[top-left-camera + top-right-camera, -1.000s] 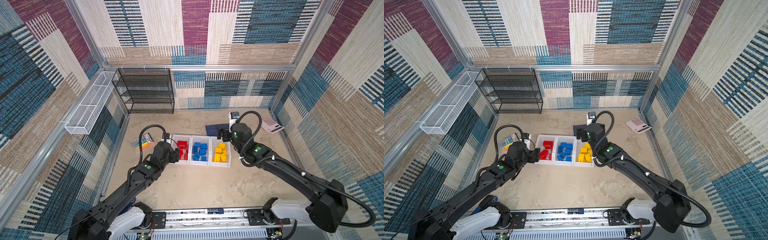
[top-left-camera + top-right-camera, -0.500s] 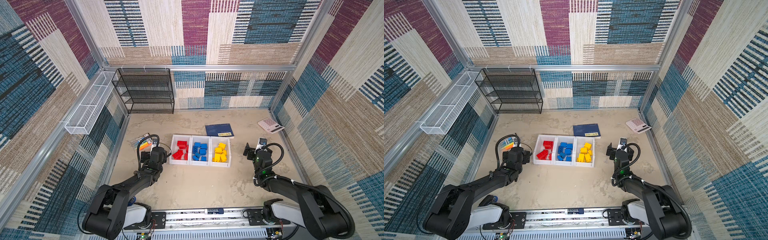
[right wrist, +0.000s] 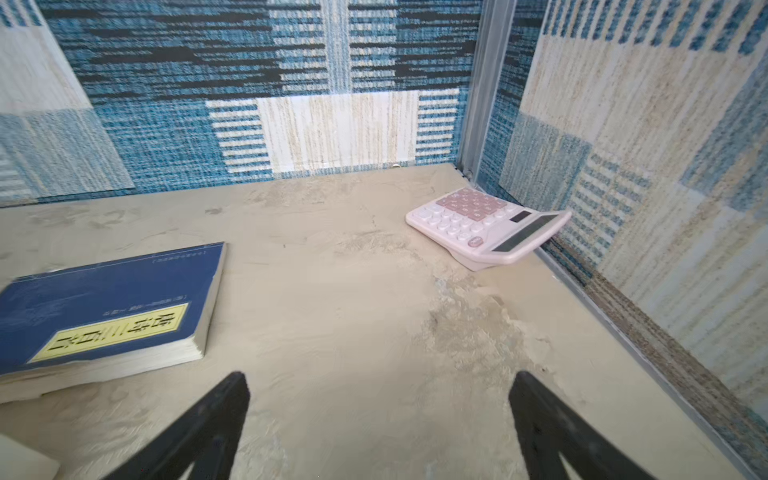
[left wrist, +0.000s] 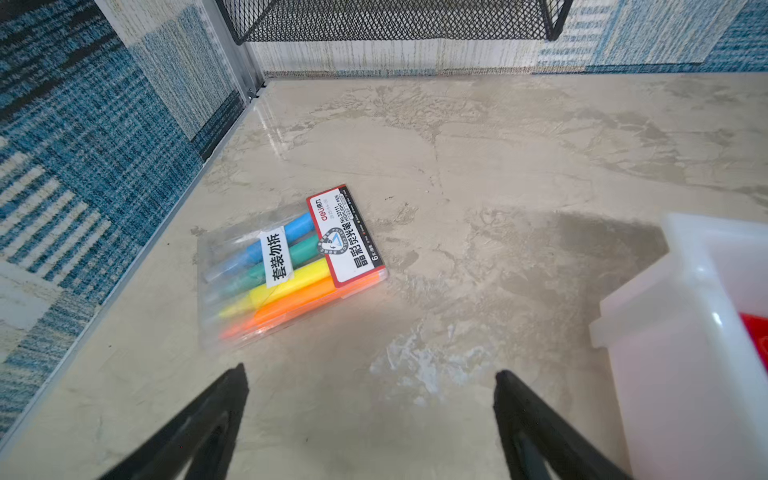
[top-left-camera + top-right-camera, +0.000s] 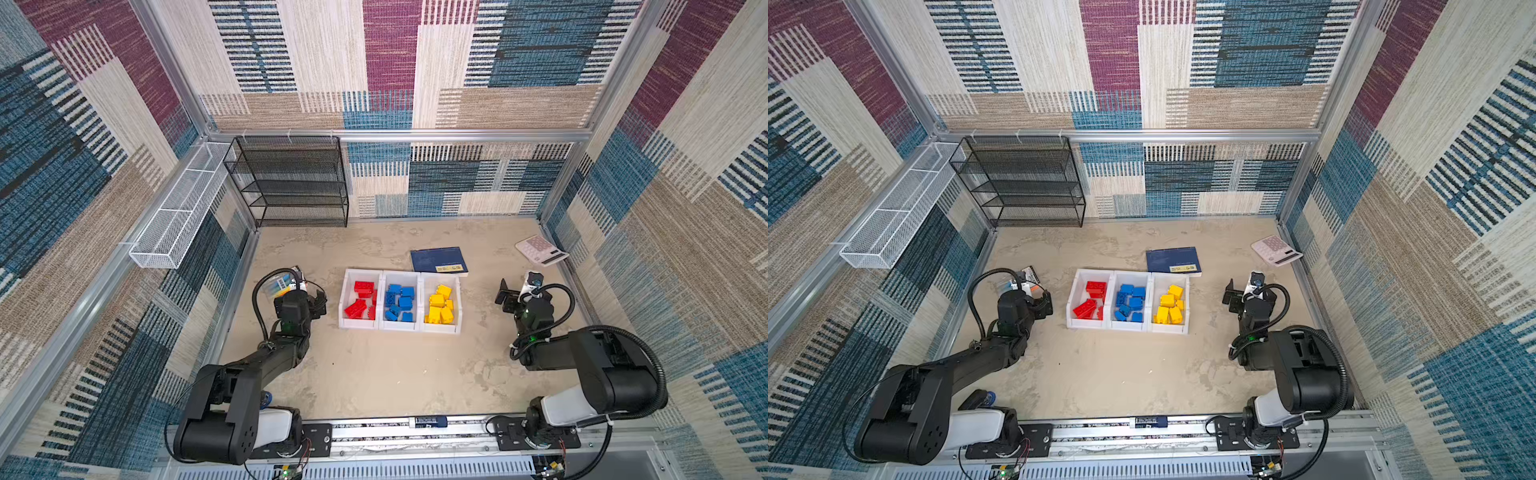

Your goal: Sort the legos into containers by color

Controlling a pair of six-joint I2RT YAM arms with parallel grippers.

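- The left gripper (image 4: 370, 374) is wide open and holds nothing; under it there is only the bare counter (image 5: 395, 374).
- The right gripper (image 3: 380, 376) is also wide open and empty, above bare counter.
- Between the two grippers, the left container (image 5: 347, 282), the middle container (image 5: 401, 273) and the right container (image 5: 458, 299) stand in one row, touching side by side.
- The red legos (image 5: 361, 301) lie in the left container, the blue legos (image 5: 400, 302) in the middle one and the yellow legos (image 5: 439, 305) in the right one.
- The left gripper is just beside the outer wall of the left container, not touching it; the right gripper is well apart from the right container.
- A pack of highlighter pens (image 4: 291, 266) lies flat just beyond the left gripper, near the left wall.
- A blue book (image 3: 108, 307) lies flat just behind the middle and right containers.
- A pink calculator (image 3: 486, 222) lies farther back, close to the right wall.
- A black mesh rack (image 5: 291, 183) hangs on the back wall, and a white wire basket (image 5: 174, 220) hangs on the left wall.
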